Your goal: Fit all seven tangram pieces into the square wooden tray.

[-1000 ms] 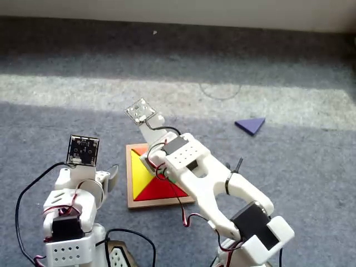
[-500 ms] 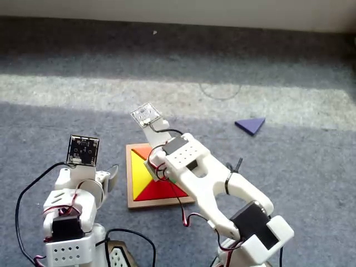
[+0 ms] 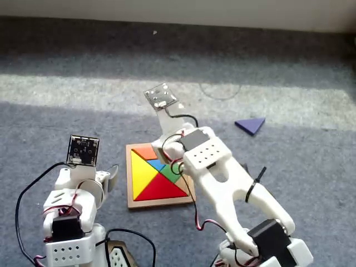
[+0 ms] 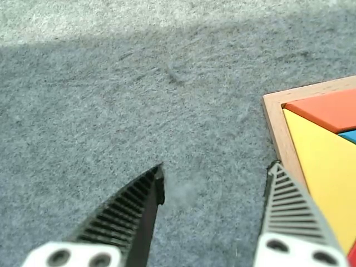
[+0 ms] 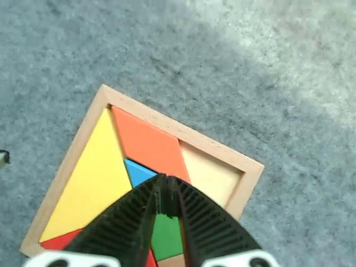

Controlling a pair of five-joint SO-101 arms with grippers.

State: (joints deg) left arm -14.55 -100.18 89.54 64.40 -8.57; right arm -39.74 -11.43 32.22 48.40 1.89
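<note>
Right gripper (image 5: 167, 181): jaws pressed together, holding nothing, hanging over tray (image 5: 247, 167). Left gripper (image 4: 216, 169): wide open, empty, just beside tray.

Could go wrong: purple triangle (image 3: 250, 125) lies flat on fuzzy carpet (image 3: 67, 122), might slip from pinch. Might land crooked in bare corner (image 5: 211, 173), bump orange piece (image 5: 150, 146).

Purple triangle well apart from right gripper, out on carpet past tray.

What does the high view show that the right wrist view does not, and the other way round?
High view: a purple triangle lying on the carpet, apart from the wooden tray. Right wrist view: the tray's bare corner slot, not yet filled, and the shut right claw over the tray. Both: the tray with the yellow triangle, orange piece, blue piece and green piece.
</note>
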